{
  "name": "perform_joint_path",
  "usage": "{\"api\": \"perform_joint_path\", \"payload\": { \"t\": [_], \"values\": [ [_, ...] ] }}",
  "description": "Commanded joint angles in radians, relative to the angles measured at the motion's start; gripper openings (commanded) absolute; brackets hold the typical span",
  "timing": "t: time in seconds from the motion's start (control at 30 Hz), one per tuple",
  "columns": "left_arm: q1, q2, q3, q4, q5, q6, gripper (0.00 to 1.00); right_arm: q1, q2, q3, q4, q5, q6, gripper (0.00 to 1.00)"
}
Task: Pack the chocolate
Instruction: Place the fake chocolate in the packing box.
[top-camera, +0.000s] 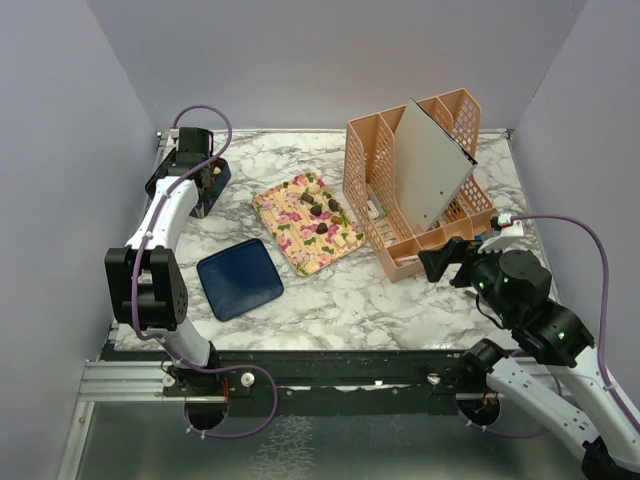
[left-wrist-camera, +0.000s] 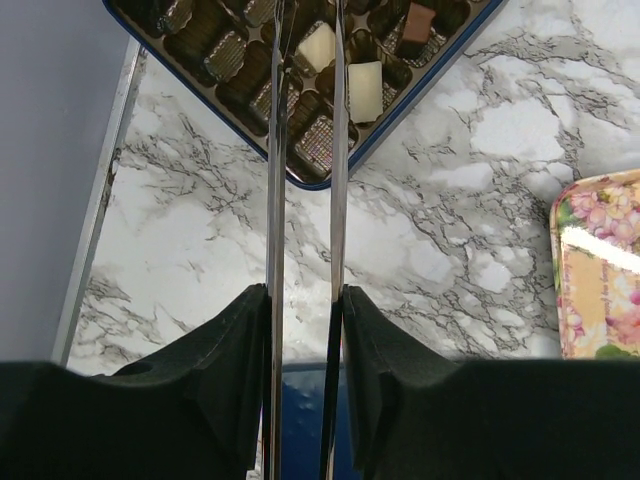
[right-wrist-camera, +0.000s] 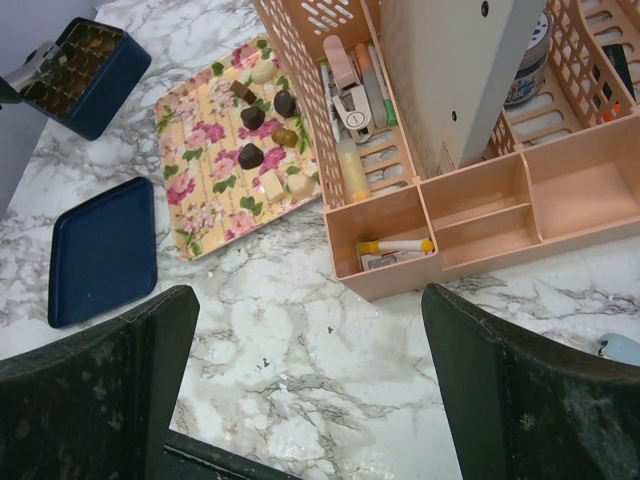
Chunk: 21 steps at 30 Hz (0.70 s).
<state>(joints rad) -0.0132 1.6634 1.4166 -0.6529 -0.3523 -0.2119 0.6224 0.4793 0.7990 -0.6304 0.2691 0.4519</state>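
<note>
Several chocolate pieces (top-camera: 318, 212), dark and cream, lie on a floral tray (top-camera: 290, 240) in the middle of the table; the right wrist view shows the same chocolate (right-wrist-camera: 252, 117). At the back left stands the dark blue box (top-camera: 212, 188). In the left wrist view its gridded insert (left-wrist-camera: 310, 150) holds cream pieces (left-wrist-camera: 365, 90) and a brown piece (left-wrist-camera: 415, 28). My left gripper (left-wrist-camera: 305, 292) hangs over that box, shut on a pair of metal tongs (left-wrist-camera: 275, 200). The tong blades stand slightly apart and reach into the insert. My right gripper (right-wrist-camera: 310, 330) is open above bare marble at the front right.
The box's blue lid (top-camera: 240, 278) lies flat at the front left. A peach desk organiser (top-camera: 400, 200) with a grey board, pens and small items stands at the back right, just beyond my right gripper (top-camera: 440, 262). Purple walls close in the table.
</note>
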Motion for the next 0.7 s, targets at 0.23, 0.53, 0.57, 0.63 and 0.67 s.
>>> {"api": "perform_joint_path", "payload": {
  "t": [0.23, 0.53, 0.57, 0.63, 0.67],
  "values": [
    [0.000, -0.131, -0.036, -0.011, 0.176, 0.008, 0.39, 0.002, -0.008, -0.009, 0.004, 0.008, -0.002, 0.99],
    [-0.192, -0.187, -0.069, 0.002, 0.138, 0.083, 0.39, 0.002, 0.008, -0.015, 0.013, 0.006, -0.008, 0.99],
    [-0.223, -0.194, -0.082, 0.015, 0.121, 0.096, 0.39, 0.002, 0.012, -0.014, 0.012, 0.005, -0.007, 0.99],
    [-0.268, -0.199, -0.106, 0.025, 0.102, 0.108, 0.39, 0.002, 0.013, -0.014, 0.013, 0.005, -0.007, 0.99],
    [-0.285, -0.201, -0.116, 0.027, 0.108, 0.109, 0.39, 0.002, 0.013, -0.014, 0.012, 0.007, -0.007, 0.99]
  ]
}}
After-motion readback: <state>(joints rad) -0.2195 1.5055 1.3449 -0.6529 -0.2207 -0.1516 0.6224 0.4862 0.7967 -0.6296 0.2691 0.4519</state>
